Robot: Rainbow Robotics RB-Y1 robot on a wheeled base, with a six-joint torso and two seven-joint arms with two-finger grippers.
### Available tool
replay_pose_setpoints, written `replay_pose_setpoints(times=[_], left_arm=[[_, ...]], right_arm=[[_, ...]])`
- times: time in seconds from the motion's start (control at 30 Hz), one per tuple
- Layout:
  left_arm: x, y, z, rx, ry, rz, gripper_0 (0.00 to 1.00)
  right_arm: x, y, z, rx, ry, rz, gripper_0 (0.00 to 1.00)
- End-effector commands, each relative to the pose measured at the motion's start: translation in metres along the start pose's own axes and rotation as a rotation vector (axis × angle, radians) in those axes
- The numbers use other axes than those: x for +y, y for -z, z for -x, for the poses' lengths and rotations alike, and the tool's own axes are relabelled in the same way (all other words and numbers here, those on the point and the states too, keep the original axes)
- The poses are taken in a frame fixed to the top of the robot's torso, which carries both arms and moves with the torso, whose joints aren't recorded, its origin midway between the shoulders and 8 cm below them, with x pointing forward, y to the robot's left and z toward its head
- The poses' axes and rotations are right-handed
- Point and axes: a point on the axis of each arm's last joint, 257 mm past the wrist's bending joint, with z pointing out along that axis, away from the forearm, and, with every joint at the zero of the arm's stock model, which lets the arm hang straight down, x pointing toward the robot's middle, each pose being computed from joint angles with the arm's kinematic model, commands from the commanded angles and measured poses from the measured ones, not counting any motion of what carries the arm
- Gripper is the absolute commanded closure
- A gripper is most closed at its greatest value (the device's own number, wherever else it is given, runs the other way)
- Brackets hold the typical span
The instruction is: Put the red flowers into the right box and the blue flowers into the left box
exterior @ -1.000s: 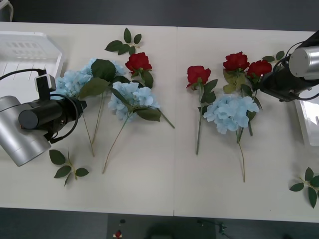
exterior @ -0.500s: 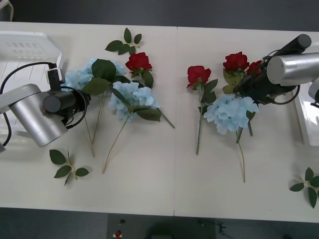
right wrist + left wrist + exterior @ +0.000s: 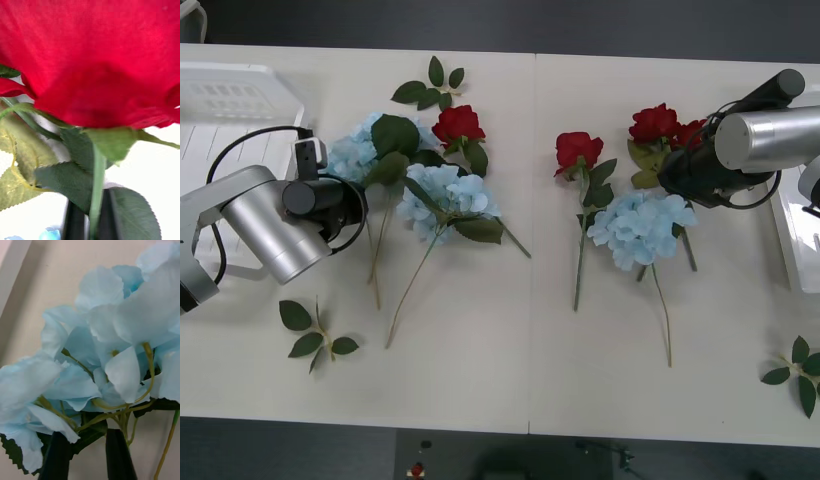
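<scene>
My left gripper (image 3: 352, 186) is closing on a blue flower (image 3: 358, 152) at the table's left; in the left wrist view its black fingers (image 3: 56, 459) are still apart below the pale petals (image 3: 112, 333). My right gripper (image 3: 676, 166) is shut on a red flower (image 3: 692, 133); its stem (image 3: 96, 187) runs between the fingers (image 3: 75, 223) below the bloom (image 3: 97, 56). Three more red flowers (image 3: 458, 124) (image 3: 578, 150) (image 3: 653, 122) and three more blue flowers (image 3: 445, 195) (image 3: 640, 226) lie on the table. The left box (image 3: 280, 85) is at the far left, the right box (image 3: 792, 236) at the right edge.
Bloomless leaf sprigs lie at the back (image 3: 430, 84), the front left (image 3: 315, 335) and the front right (image 3: 798, 372). A seam runs down the white table's middle (image 3: 532, 330). The front strip of the table is open.
The left arm swung in toward the blue flower and began closing on it; head and stem shifted right. The right gripper reached the rose, whose stem shifted, nudging the nearby blue flower.
</scene>
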Motion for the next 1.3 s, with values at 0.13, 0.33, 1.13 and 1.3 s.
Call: replay_pose_setpoints(times=[0.13,0.33,1.13,1.3], left_arm=[[-0.024,0.025,0.032,-0.054,-0.063,-0.07,1.0],[-0.036,0.054,0.046,-0.084,-0.123,-0.121,1.0],[-0.042,0.031,-0.003,0.004,-0.048,-0.086,0.0],[-0.047,0.024,-0.008,0.004,-0.036,-0.078,0.0]], right_arm=[[0.009,0.016,0.027,-0.042,-0.007,0.013,1.0],[0.015,0.061,0.058,-0.044,0.01,0.033,1.0],[-0.118,0.237,0.158,-0.161,0.593,-0.271,1.0],[-0.161,0.225,0.16,-0.129,0.548,-0.282,1.0]])
